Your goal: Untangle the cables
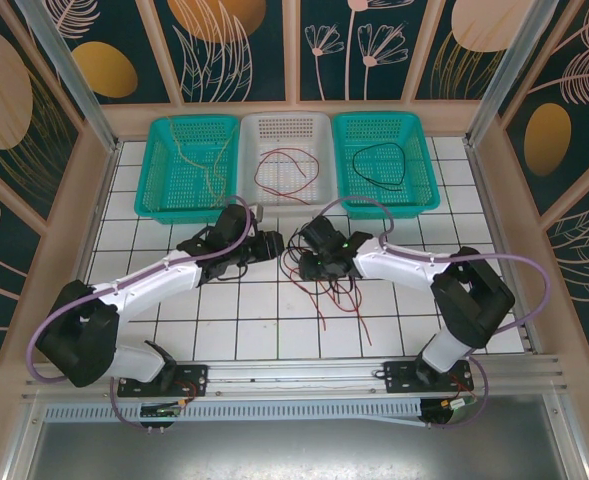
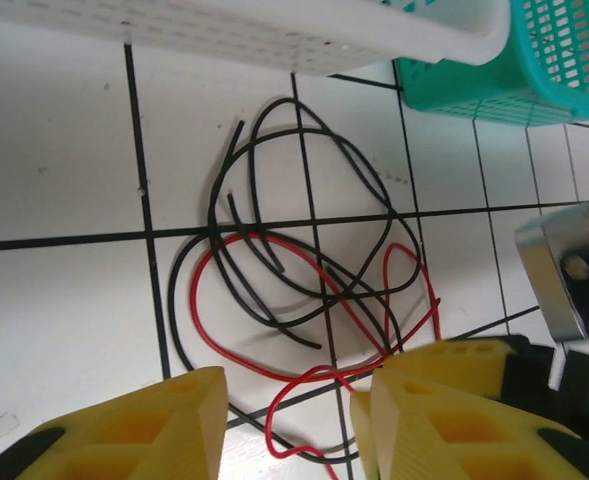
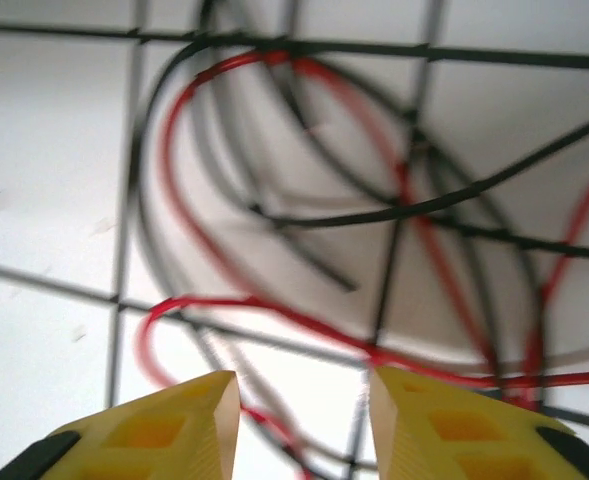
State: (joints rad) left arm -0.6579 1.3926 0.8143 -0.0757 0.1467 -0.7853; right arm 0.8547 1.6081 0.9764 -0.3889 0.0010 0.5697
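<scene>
Red and black cables (image 1: 326,285) heaped on the worktop (image 1: 174,320), just on the near side of the white basket (image 1: 286,150), loose ends trailing away from it. Directly ahead of the right end effector (image 3: 302,385), fingers apart, clamping nothing. Beyond and well below the left end effector (image 2: 296,385), likewise apart, a red loop lying slack on the table. Right probably nearer.

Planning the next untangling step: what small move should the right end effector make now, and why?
Probably lower the right end effector and close on the red cable crossing just ahead of its open fingers; it is interwoven with black cables on the table, so pulling it should start separating them.
</scene>
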